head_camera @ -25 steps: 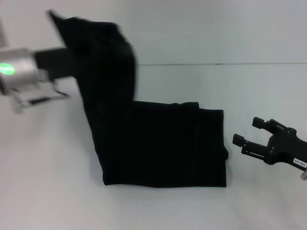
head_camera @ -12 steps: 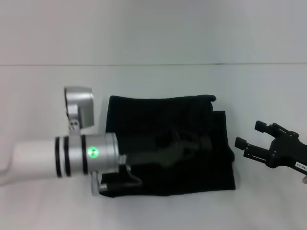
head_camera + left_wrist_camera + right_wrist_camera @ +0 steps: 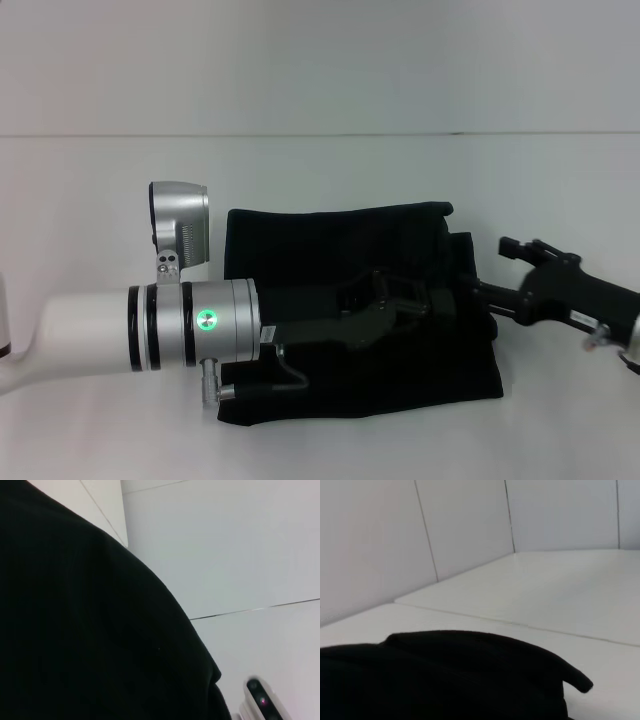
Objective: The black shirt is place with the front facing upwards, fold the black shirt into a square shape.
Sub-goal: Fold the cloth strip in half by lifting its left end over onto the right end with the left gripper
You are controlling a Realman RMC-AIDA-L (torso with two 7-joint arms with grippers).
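Black shirt [image 3: 330, 250] lies folded into a rough rectangle on the white table [image 3: 100, 200] in my head view; my left gripper [image 3: 425, 300] reaches over its middle and my right gripper [image 3: 490, 285] sits at its right edge, the right one wide open and holding nothing, but I cannot tell how far the left one is open or whether it holds cloth. From my left wrist camera I see black shirt cloth filling most of the picture. From my right wrist camera the shirt's folded edge lies close below.
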